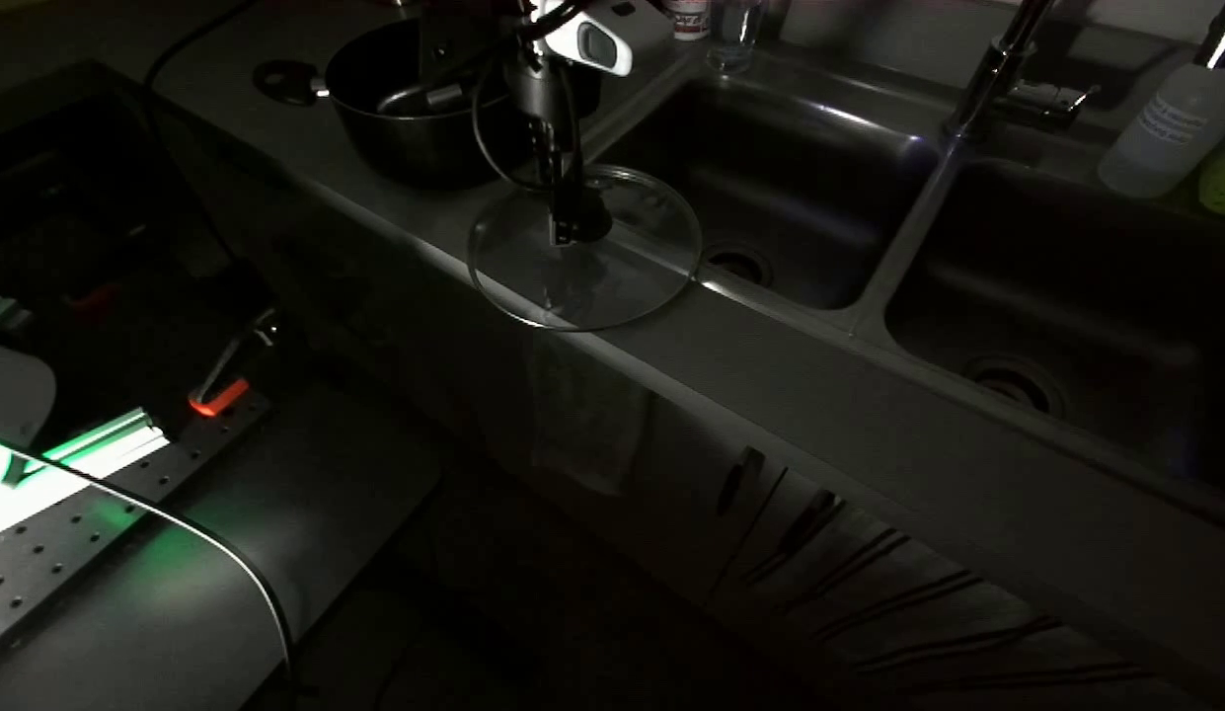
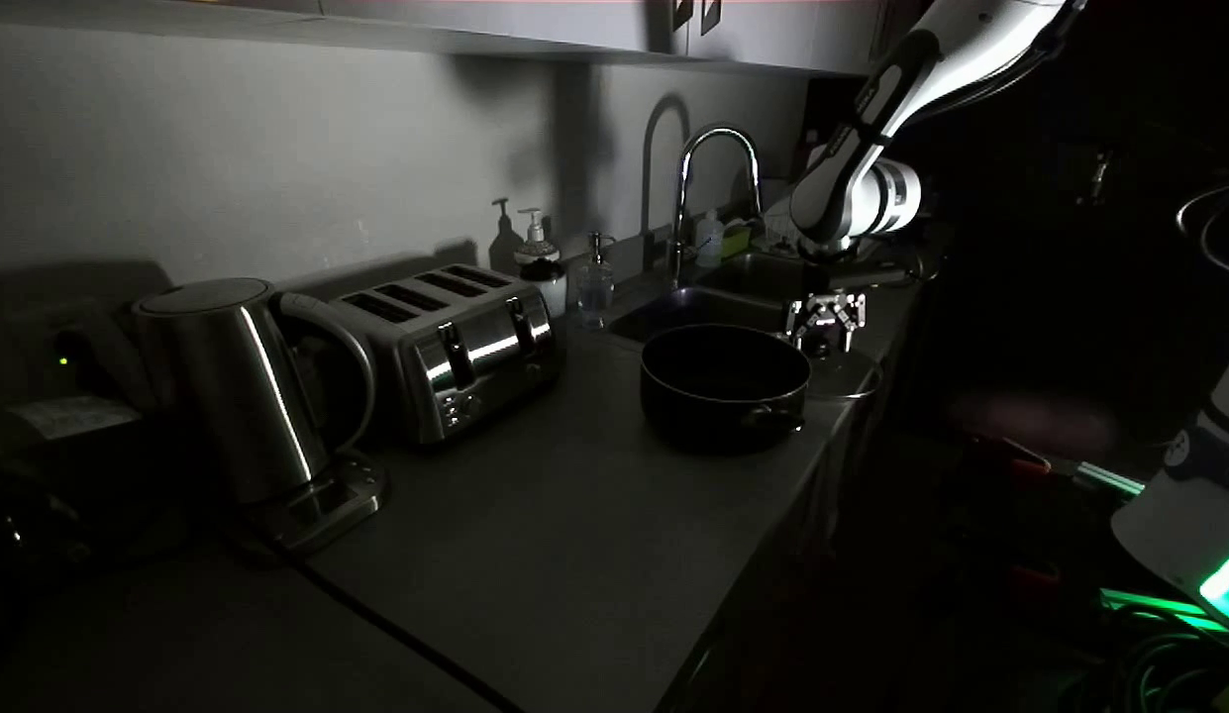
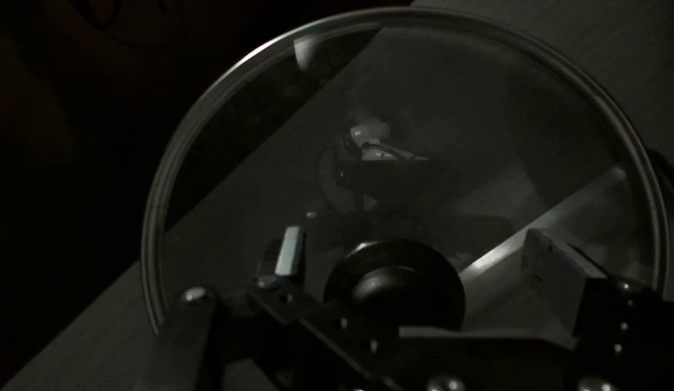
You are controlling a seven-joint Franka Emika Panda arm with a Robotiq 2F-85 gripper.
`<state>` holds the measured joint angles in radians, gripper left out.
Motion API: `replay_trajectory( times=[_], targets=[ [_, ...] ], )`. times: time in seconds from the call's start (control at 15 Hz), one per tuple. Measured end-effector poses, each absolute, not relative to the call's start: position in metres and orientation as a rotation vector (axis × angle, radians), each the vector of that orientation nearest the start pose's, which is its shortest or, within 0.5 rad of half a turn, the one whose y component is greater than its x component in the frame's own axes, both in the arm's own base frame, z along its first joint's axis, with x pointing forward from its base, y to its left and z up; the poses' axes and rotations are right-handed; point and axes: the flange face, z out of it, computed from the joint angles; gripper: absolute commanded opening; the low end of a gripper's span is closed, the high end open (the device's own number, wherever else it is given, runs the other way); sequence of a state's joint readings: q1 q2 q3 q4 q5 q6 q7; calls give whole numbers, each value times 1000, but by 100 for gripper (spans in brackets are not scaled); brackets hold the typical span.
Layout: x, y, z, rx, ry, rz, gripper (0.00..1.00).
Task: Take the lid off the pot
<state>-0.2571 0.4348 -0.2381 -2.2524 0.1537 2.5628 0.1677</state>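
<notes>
Pot [image 2: 703,421]: uncovered, dark inside from where I stand!
Lid [image 1: 617,279]: it's off, just beside the pot!
Gripper [image 3: 418,258]: beside the pot too, released, fingers [image 3: 289,252] spread, knob [image 3: 394,288] between them!

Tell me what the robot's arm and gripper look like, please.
The arm is white and rounded, with black sections and faint lettering too small to read. Dark cables run along it, one looping out near the gripper. That gripper looks dark and angular, with bar-like linkages, shiny screw heads and paler finger pads; dim light hides finer colours.
</notes>
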Motion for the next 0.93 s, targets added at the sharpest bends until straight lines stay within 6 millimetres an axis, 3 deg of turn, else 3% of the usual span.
replay_trajectory(
  times=[0.2,0.47,0.93],
  targets=[
    [461,-249,187,-2917,1166,79,100],
    [454,-221,235,-2924,1078,-50,100],
    [420,-160,307,-2977,796,-202,100]
  ],
)
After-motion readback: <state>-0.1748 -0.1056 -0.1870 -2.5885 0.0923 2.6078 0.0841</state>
